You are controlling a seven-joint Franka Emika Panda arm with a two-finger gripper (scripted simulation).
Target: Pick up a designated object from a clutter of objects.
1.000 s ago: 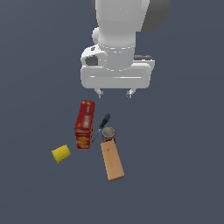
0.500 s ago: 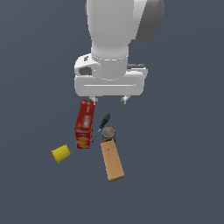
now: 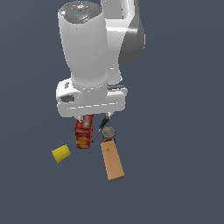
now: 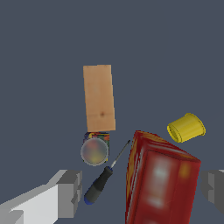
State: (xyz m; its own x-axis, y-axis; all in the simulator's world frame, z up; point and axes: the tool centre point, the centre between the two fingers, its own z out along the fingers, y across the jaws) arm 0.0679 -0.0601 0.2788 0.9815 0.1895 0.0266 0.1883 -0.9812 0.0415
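- The yellow cup lies on its side on the dark bench, untouched, a little apart from the pile, at about eight o'clock from the red cracker box in the exterior view. In the wrist view, the yellow cup sits close to the box's far corner, without touching it.
- The arm has dropped a good way over the last second and slid toward the exterior view's left. The gripper still hangs high above the box and the pile.
- The jaws are spread wide and hold nothing; in the wrist view, one finger and the other grey finger straddle the red cracker box.
- To my eye the approach is underway, but the hand is centred on the box, not the cup, so it must shift further toward the cup before closing.
- The metal can stands at the near end of the wooden block, at three o'clock from the box.
- The blue-handled screwdriver lies between can and box.
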